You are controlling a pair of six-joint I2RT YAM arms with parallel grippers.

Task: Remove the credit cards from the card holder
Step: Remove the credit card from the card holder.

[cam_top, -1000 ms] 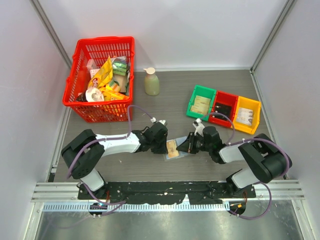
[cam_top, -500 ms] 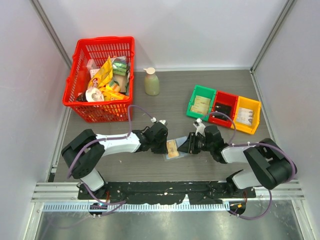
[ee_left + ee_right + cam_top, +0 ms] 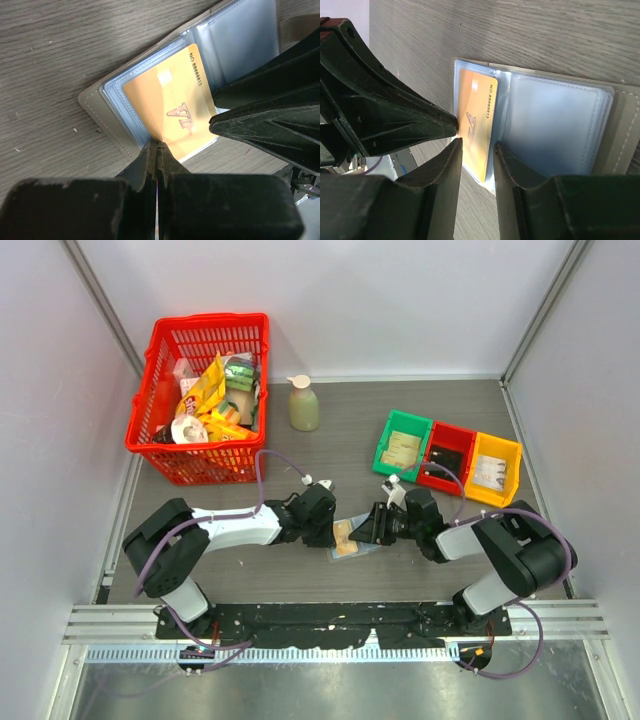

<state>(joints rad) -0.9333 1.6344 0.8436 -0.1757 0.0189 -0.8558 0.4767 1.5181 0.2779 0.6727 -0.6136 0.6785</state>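
Observation:
The card holder point(image 3: 355, 548) lies open on the table between both grippers, grey-olive outside point(image 3: 100, 107), with light blue clear sleeves point(image 3: 560, 125). A yellow-orange credit card point(image 3: 170, 107) sticks partway out of its left sleeve point(image 3: 477, 120). My left gripper point(image 3: 157, 144) is shut, its tips touching the near edge of the card and sleeve. My right gripper point(image 3: 476, 146) is open a little. Its two fingers point(image 3: 452, 160) straddle the card's near corner without closing on it. In the top view the left gripper point(image 3: 328, 527) and right gripper point(image 3: 368, 532) meet over the holder.
A red basket point(image 3: 205, 320) full of snack packets stands at the back left, with a pale bottle point(image 3: 303, 405) beside it. Green point(image 3: 385, 445), red point(image 3: 432, 452) and yellow point(image 3: 516, 462) bins sit in a row at the right.
My right gripper has gone from shut to partly open. The left gripper and the holder have stayed put.

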